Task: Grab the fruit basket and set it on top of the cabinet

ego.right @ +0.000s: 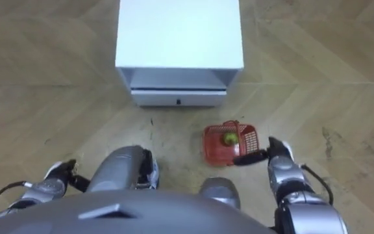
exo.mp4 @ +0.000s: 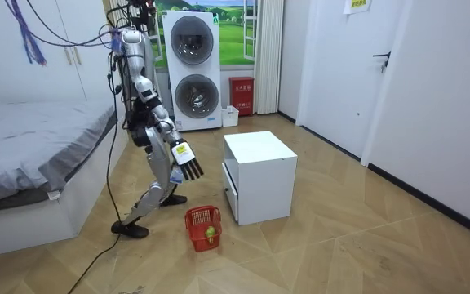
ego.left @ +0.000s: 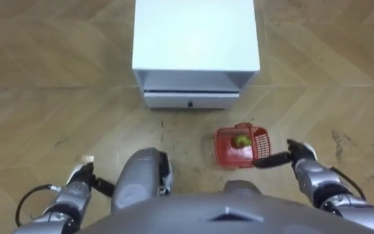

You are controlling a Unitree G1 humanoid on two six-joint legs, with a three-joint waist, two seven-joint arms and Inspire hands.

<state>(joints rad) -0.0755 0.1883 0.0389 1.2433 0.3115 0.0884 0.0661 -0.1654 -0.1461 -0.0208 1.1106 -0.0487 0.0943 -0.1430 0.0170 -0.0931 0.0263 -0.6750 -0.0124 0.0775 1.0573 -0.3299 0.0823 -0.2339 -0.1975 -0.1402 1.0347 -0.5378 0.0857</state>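
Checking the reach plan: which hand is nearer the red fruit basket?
Right. The right hand is just right of the fruit basket, straight fingers pointing toward its side; the left hand is far off to its left.

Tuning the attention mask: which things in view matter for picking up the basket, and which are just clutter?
Job: red basket on the floor; green fruit inside it; right hand, open, not holding it.

Lying about: white cabinet; bed; stacked washing machines. Left hand idle, lower left.
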